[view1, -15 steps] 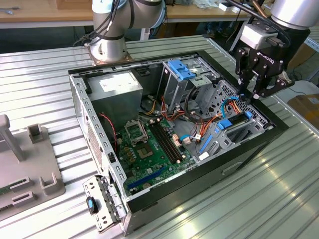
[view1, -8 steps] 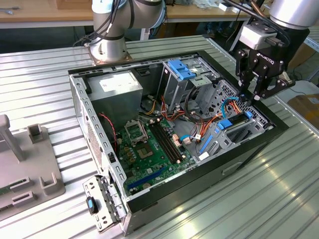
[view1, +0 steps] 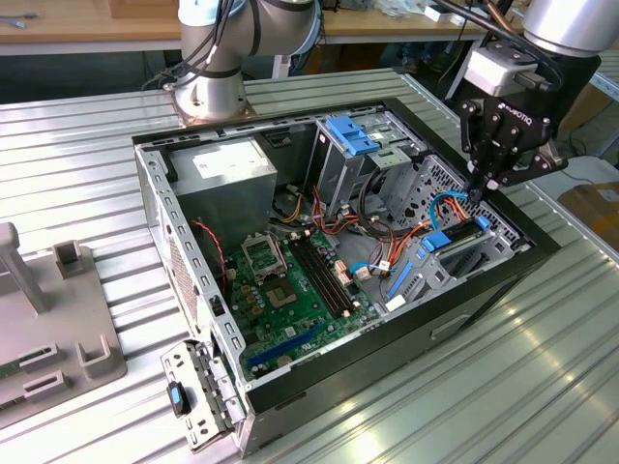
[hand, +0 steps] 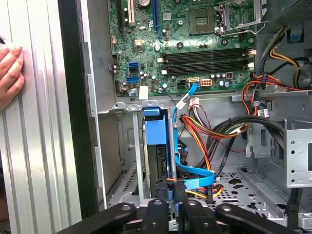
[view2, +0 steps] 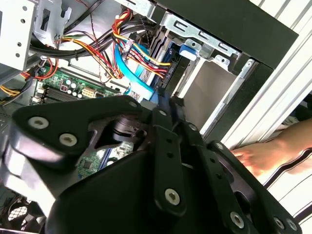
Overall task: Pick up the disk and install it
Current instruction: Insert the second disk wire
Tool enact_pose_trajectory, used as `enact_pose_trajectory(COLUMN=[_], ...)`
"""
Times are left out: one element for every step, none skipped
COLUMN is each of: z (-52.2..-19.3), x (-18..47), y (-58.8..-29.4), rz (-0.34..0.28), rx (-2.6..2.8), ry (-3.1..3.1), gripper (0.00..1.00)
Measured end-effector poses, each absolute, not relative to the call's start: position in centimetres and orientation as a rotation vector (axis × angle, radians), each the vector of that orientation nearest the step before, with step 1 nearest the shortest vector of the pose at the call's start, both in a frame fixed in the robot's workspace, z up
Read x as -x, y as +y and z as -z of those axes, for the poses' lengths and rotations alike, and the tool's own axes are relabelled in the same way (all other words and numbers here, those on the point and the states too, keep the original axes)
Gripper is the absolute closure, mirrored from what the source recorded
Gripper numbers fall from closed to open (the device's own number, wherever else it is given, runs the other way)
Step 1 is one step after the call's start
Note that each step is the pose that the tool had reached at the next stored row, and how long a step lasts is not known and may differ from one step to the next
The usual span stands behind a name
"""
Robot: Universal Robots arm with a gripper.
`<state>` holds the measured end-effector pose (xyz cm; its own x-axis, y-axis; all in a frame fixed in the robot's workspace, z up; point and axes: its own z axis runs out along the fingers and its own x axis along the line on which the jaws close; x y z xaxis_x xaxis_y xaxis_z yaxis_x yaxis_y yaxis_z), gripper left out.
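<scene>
Inside the open computer case [view1: 193, 280], toward the exterior view's right, the end effector [view1: 481, 186] pinches the blue-edged disk [hand: 157, 146] standing in its slot.

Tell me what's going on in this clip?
A robot arm is working inside an open computer case lying on a metal table. Its pincer is down at the drive cage in the case's corner, at the end of the blue-framed disk, which stands on edge in its slot. The fingers appear closed around the disk's edge. A person's hand rests on the table just outside the case.
</scene>
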<state>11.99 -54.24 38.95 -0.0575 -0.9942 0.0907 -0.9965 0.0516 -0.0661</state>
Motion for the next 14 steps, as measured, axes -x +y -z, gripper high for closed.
enact_pose_trajectory(z=[-38.94, -38.94, -38.94, -38.94, -38.94, -38.94, -38.94, -38.94, -38.94, -38.94, -38.94, -38.94, -38.94, -38.94], x=[-11.99, -11.99, -11.99, -12.0, -11.99, -11.99, -11.99, -11.99, -11.99, -11.99, -11.99, -12.0, -11.99, -11.99], y=[-54.24, -54.24, -54.24, -54.24, -54.24, -54.24, -54.24, -54.24, -54.24, -54.24, -54.24, -54.24, -54.24, -54.24], rz=[-0.173, -0.173, -0.173, -0.173, -0.173, -0.173, -0.173, -0.174, -0.174, -0.174, -0.174, -0.174, -0.174, -0.175], rx=[-2.142, -2.142, -2.142, -2.142, -2.142, -2.142, -2.142, -2.142, -2.142, -2.142, -2.142, -2.142, -2.142, -2.142], ry=[-2.263, -2.263, -2.263, -2.263, -2.263, -2.263, -2.263, -2.262, -2.262, -2.262, -2.262, -2.262, -2.262, -2.262], gripper=[0.89, 0.89, 0.89, 0.89, 0.89, 0.89, 0.89, 0.89, 0.89, 0.89, 0.89, 0.89, 0.89, 0.82])
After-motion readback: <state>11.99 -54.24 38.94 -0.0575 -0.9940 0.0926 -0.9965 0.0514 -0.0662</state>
